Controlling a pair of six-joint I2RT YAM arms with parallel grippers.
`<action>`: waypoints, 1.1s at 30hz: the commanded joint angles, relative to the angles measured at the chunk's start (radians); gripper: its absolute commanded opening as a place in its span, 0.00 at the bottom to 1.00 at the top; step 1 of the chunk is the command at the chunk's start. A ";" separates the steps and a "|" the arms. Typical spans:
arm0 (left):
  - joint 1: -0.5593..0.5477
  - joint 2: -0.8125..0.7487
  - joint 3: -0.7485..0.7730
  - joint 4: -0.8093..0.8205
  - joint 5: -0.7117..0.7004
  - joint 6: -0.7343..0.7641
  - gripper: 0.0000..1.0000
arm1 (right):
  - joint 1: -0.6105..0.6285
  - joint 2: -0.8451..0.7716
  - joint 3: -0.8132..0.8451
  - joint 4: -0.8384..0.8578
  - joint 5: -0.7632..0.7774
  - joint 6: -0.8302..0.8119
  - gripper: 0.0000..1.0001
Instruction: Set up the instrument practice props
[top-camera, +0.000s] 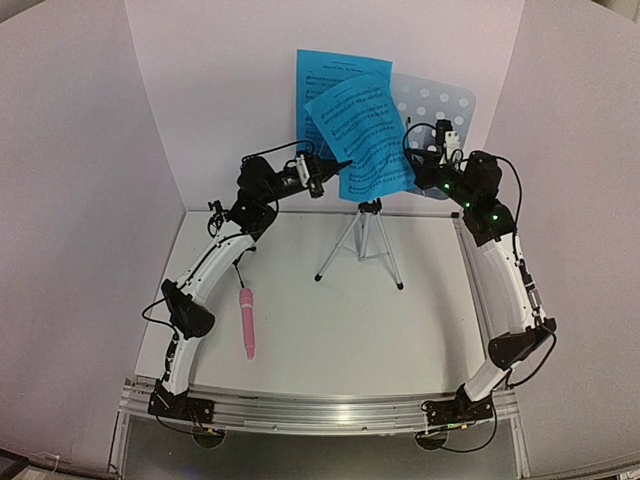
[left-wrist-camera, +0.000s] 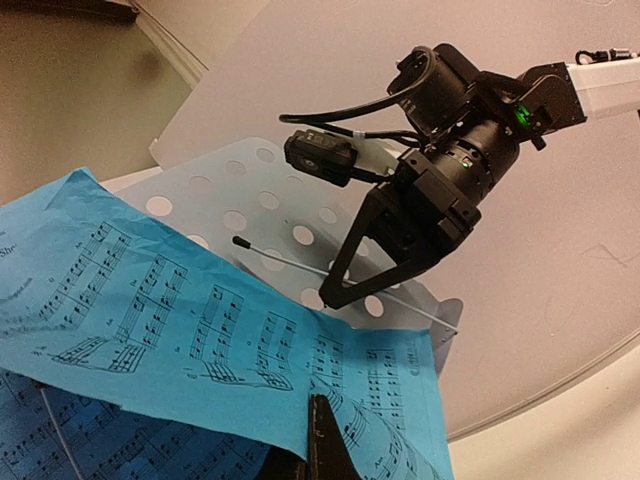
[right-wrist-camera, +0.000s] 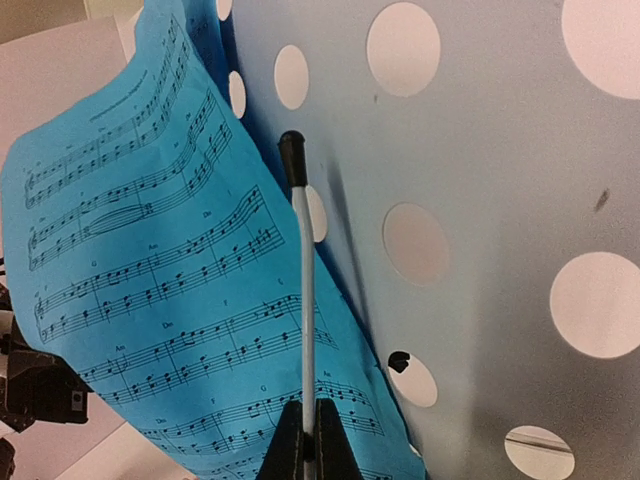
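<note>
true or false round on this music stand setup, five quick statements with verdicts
1. The pink microphone lies flat on the table. True.
2. Both blue sheet-music pages lie on the table. False: they lean on the music stand.
3. The right gripper is shut on the stand's wire page holder. True.
4. The left gripper holds the microphone. False: it is shut, up at the front page.
5. The silver tripod has tipped over. False: it stands with legs spread.

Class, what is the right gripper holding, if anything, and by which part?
The right gripper is shut on the music stand's thin silver page-holder wire, pinching its shaft well below the black tip.
</note>
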 joint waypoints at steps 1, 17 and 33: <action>0.001 0.034 0.082 0.079 -0.042 0.042 0.00 | 0.011 -0.034 -0.023 0.036 -0.084 -0.024 0.00; -0.005 0.058 0.112 0.181 0.003 0.174 0.00 | 0.011 -0.034 -0.029 0.070 -0.110 -0.048 0.00; -0.021 0.170 0.165 0.310 0.073 0.311 0.00 | 0.011 -0.035 -0.058 0.097 -0.177 -0.059 0.00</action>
